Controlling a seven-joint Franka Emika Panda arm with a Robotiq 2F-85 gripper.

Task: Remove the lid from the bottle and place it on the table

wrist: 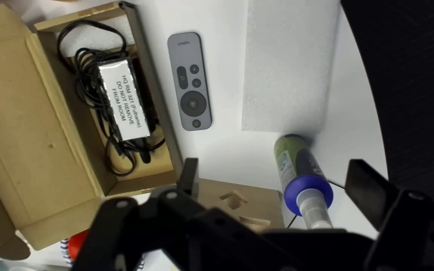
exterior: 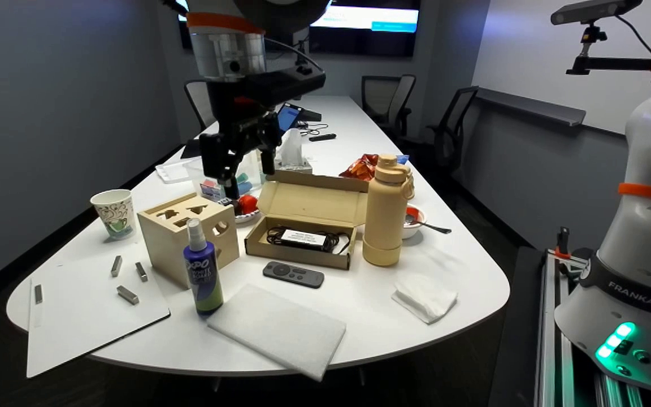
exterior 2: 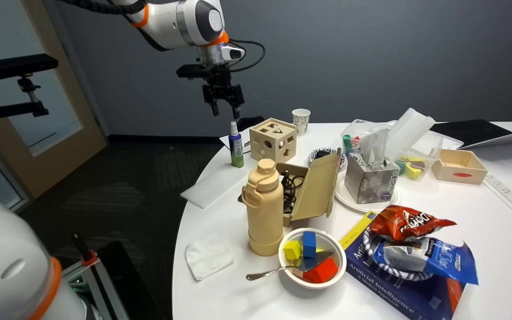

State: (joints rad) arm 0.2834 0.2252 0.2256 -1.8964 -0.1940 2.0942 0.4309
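- Board (exterior: 85, 322), thin and white, lies furthest left in an exterior view, short grey bars (exterior: 127, 294) on it, one corner jutting past the edge of the white table (exterior: 472, 277).
- Beyond it a patterned paper cup (exterior: 113, 212) stands upright.
- Next comes a wooden box (exterior: 167, 243), its faces cut through with shaped holes.
- The bottle (exterior: 203, 277), dark blue over green, stands upright on the table just beside that box. Its pale lid (exterior: 196, 233) sits on top, in place.
- Above the tabletop hangs the black gripper (exterior 2: 226, 114), its fingers (wrist: 367, 195) spread wide with a broad gap between them. In the wrist view I see the bottle's upper part inside that gap; in both exterior views the fingertips are higher, clear of bottle and lid.
- A white slab (exterior: 280, 328) lies with one end near the bottle's foot, a corner over the table's edge.
- Just past it a grey remote (exterior: 293, 274) lies flat.
- The cardboard box (exterior: 314, 198) behind has its flap raised and holds an adapter (wrist: 124, 99) whose white label says DO NOT REMOVE FROM ROOM.
- A tan flask (exterior: 385, 220) stands upright just beside it.
- Near the flask, a white bowl (exterior 2: 314, 285) holds coloured blocks (exterior 2: 322, 270) and a spoon (exterior 2: 265, 273).
- Last on the table lies a white napkin (exterior: 424, 297).
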